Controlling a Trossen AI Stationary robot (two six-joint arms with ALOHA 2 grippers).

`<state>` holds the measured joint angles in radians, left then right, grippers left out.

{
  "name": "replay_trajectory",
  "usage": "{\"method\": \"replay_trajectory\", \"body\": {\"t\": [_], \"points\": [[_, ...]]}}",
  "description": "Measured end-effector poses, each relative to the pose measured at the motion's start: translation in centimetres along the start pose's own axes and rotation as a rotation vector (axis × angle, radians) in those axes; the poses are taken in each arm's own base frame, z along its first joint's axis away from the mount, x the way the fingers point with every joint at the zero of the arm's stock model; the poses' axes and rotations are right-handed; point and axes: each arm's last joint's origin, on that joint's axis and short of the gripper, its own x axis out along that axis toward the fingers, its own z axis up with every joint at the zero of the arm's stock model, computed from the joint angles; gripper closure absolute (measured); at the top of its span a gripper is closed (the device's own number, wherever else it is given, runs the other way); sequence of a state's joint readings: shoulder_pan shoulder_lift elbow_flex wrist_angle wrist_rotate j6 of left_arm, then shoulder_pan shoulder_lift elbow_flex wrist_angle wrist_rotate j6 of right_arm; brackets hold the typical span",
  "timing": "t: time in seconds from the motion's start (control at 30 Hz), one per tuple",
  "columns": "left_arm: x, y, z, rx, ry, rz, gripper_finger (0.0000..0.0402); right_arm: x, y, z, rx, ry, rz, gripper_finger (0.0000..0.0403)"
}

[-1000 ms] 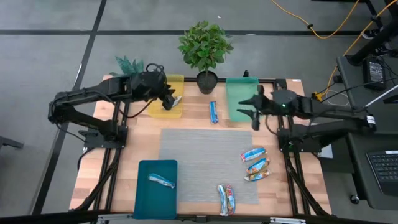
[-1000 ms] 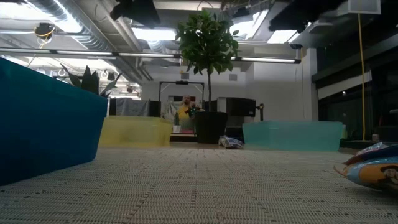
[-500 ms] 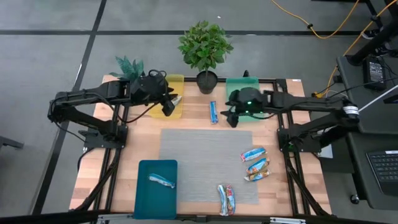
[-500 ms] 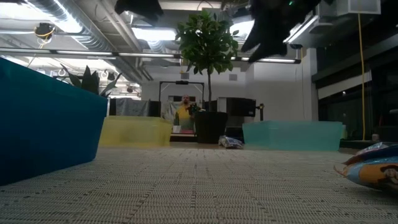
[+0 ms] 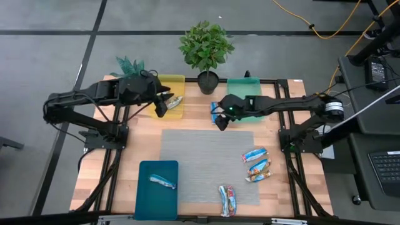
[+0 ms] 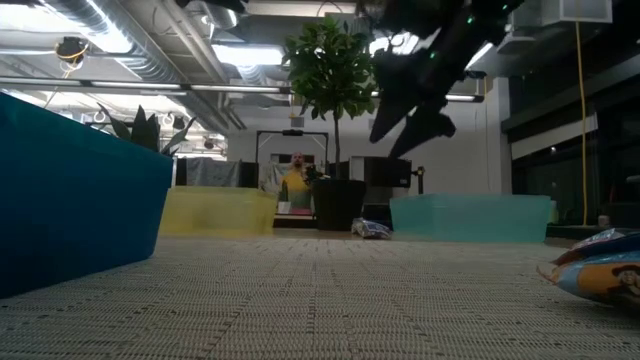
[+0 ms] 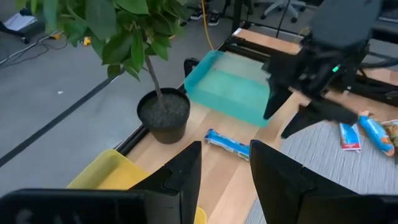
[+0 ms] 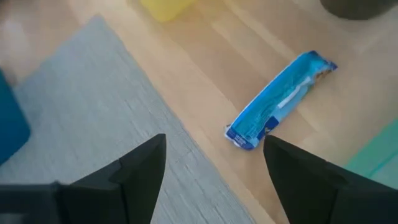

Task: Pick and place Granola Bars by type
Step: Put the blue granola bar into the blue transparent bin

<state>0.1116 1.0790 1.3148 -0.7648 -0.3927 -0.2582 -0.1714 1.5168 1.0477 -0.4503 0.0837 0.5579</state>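
high view: looks straight down from well above the tabletop [image 5: 194, 125], taking in both arms, the trays and the floor around.
low view: sits at mat [image 6: 320, 300] level, facing level across the tabletop into the room; very near the weave, far from the potted plant [image 6: 335, 120].
left wrist view: rides behind the left hand [image 7: 225, 171], looking forward past its parted fingers toward the plant pot [image 7: 164, 114].
right wrist view: rides behind the right hand [image 8: 214, 168], looking steeply down, close to the wood.
shared: a blue bar [image 8: 280, 99] just ahead of the right hand shows in both wrist views and from above.
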Motion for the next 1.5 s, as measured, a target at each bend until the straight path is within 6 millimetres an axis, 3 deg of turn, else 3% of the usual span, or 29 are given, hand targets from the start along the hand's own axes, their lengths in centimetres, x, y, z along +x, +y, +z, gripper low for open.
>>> {"method": "replay_trajectory", "body": {"t": [0.53, 0.77, 0.97, 1.13, 1.5], "points": [[-0.7, 0.3, 0.1, 0.01, -0.019, -0.006, 0.0274, 6.1, -2.5, 0.4, 0.115, 0.09, -0.016, 0.0131], [-0.7, 0.3, 0.1, 0.02, -0.019, -0.006, 0.0274, 7.3, -2.7, 0.1, 0.116, 0.123, -0.039, 0.0131], [-0.7, 0.3, 0.1, 0.02, -0.019, -0.005, 0.0274, 8.8, -1.9, 1.6, 0.061, 0.156, -0.055, 0.0131], [-0.7, 0.3, 0.1, 0.02, -0.018, -0.006, 0.0274, 9.9, -1.6, 2.8, -0.004, 0.246, -0.191, 0.0131], [-0.7, 0.3, 0.1, 0.026, -0.018, -0.006, 0.0274, 9.9, -1.0, 4.1, -0.045, 0.276, -0.236, 0.0131]]}}
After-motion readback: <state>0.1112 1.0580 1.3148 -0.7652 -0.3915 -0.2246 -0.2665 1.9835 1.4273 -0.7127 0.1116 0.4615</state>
